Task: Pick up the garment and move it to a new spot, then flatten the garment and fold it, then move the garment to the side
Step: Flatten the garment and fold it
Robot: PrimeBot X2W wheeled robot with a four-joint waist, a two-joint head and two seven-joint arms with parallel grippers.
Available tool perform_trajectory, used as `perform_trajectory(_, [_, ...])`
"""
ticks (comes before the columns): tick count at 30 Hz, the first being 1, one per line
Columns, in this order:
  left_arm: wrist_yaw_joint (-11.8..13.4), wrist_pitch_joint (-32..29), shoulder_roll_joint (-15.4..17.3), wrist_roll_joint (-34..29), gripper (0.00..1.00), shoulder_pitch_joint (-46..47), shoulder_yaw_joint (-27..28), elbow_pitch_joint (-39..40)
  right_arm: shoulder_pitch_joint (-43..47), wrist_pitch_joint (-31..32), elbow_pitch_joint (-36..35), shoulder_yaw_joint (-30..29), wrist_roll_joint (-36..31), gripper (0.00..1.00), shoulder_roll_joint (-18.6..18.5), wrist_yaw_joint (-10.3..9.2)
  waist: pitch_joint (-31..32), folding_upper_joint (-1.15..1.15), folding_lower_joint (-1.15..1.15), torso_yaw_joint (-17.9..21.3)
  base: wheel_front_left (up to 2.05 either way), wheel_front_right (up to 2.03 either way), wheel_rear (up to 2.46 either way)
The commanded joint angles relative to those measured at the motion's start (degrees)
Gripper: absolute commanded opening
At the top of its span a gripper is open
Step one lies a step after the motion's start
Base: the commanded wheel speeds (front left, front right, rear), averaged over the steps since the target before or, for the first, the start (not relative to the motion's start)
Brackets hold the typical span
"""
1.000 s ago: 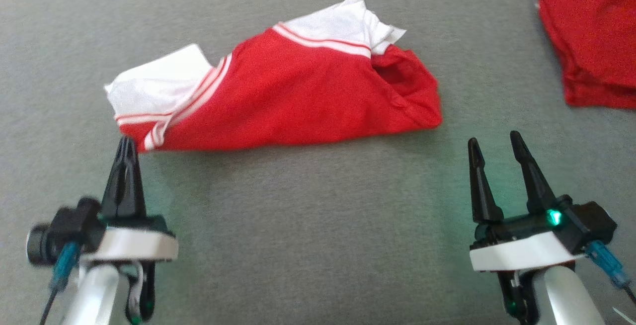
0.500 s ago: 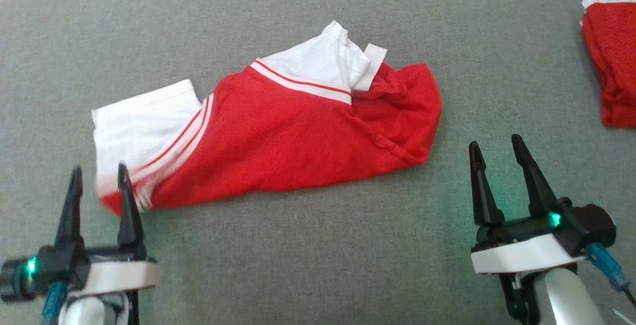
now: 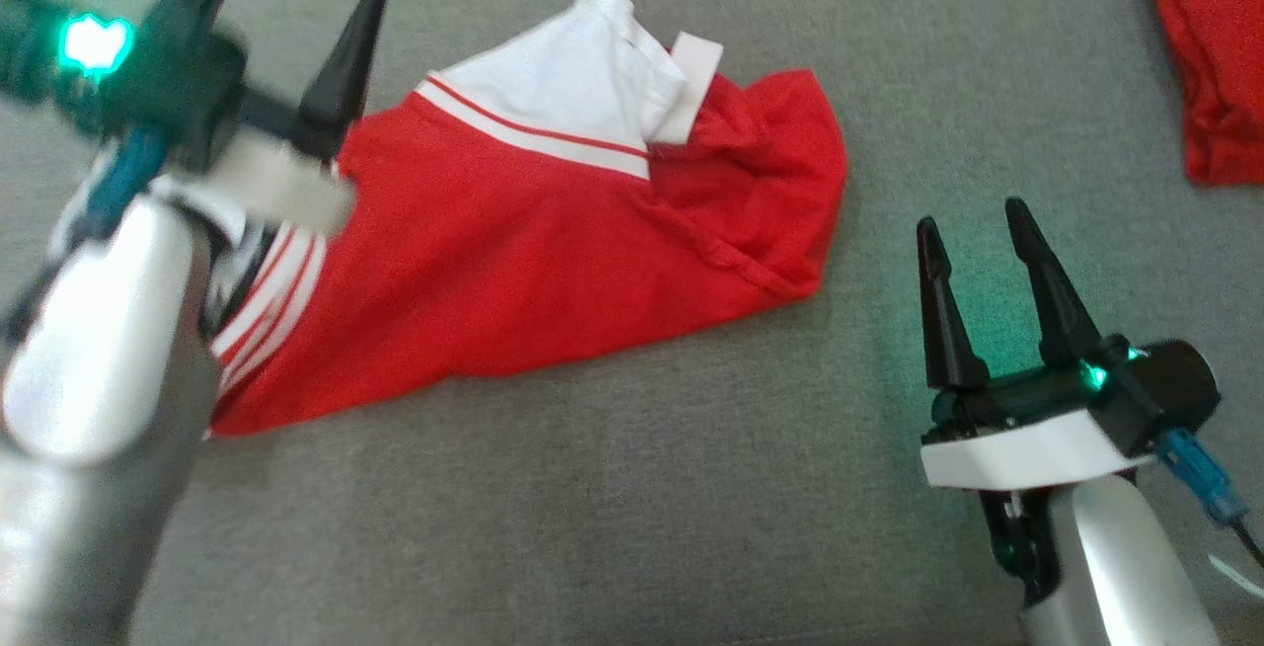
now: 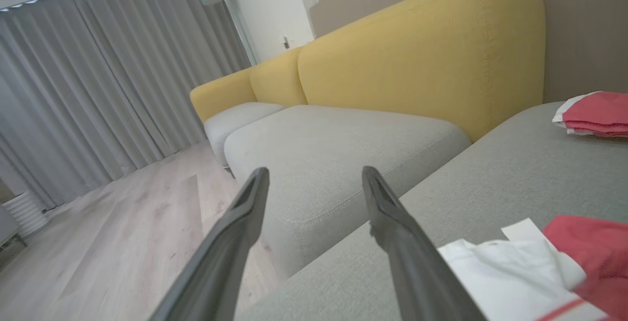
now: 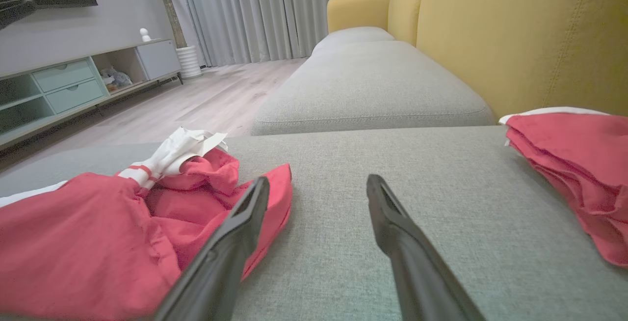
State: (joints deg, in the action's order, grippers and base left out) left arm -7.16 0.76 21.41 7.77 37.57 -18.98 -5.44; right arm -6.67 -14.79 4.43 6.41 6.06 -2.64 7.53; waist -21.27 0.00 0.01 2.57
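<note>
Garment (image 3: 533,261): a red shirt with white striped sleeves, lying rumpled on the grey seat cushion (image 3: 632,508), well left of a second red garment (image 3: 1210,63) at far right. The left gripper (image 4: 315,178), jaws apart and empty, hangs above the shirt's left end. The right gripper (image 3: 968,221), likewise open and empty, stands near its right end, not touching. Flattening appears due: pinch one edge at each end and draw outward evenly, low over the cushion.
</note>
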Motion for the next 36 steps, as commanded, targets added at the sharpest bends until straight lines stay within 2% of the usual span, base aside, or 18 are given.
perform_trajectory(1, [-0.2,-2.3,2.9,1.7,1.00,5.8,-0.9,-0.8,-1.6,-0.2,-2.0,1.7,0.3,1.00,-0.2,-0.04,-3.6,0.00,-0.01,2.8,0.00,0.00,0.00])
perform_trajectory(7, [-0.3,-7.8,8.5,12.8,1.00,20.6,-20.1,-8.4,-4.0,-0.2,-2.4,3.0,1.4,1.00,-0.2,-0.04,-9.0,0.00,-0.01,6.3,0.00,0.00,0.00])
perform_trajectory(10, [-0.3,-8.8,10.5,17.3,1.00,26.2,-26.8,-12.4,-5.2,-0.2,-2.7,3.6,1.8,1.00,-0.2,-0.04,-11.4,0.00,-0.01,7.8,0.00,0.00,0.00])
perform_trajectory(18, [-0.3,-9.6,13.6,27.1,1.00,34.2,-40.9,-19.8,-6.5,-0.2,-2.8,3.8,2.7,1.00,-0.2,-0.04,-14.2,0.00,-0.01,11.1,0.00,0.00,0.00])
perform_trajectory(25, [-0.3,-10.4,15.1,33.4,1.00,37.6,-49.0,-21.9,-6.4,-0.2,-3.0,3.9,3.5,1.00,-0.2,-0.04,-14.8,0.00,-0.01,12.6,0.00,0.00,0.00])
perform_trajectory(26, [-0.3,-10.4,15.4,34.3,0.37,38.1,-50.2,-21.9,-6.3,-0.2,-3.1,3.9,3.7,1.00,-0.2,-0.04,-14.8,0.00,-0.01,12.7,0.00,0.00,0.00])
perform_trajectory(27, [-0.3,-10.5,15.7,35.1,0.00,38.4,-51.2,-21.8,-6.3,-0.2,-3.1,3.9,3.7,1.00,-0.2,-0.04,-14.8,0.00,-0.01,12.8,0.00,0.00,0.00])
perform_trajectory(31, [-0.3,-10.1,16.6,36.4,0.00,39.7,-53.6,-20.6,-5.9,-0.2,-3.1,3.5,3.7,1.00,-0.2,-0.04,-14.4,0.00,-0.01,12.2,0.00,0.00,0.00])
perform_trajectory(36, [-0.3,-2.8,16.1,34.0,0.00,41.5,-54.0,-21.1,-5.7,-0.2,-2.9,2.8,2.4,1.00,-0.2,-0.04,-12.6,0.00,-0.01,9.1,0.00,0.00,0.00])
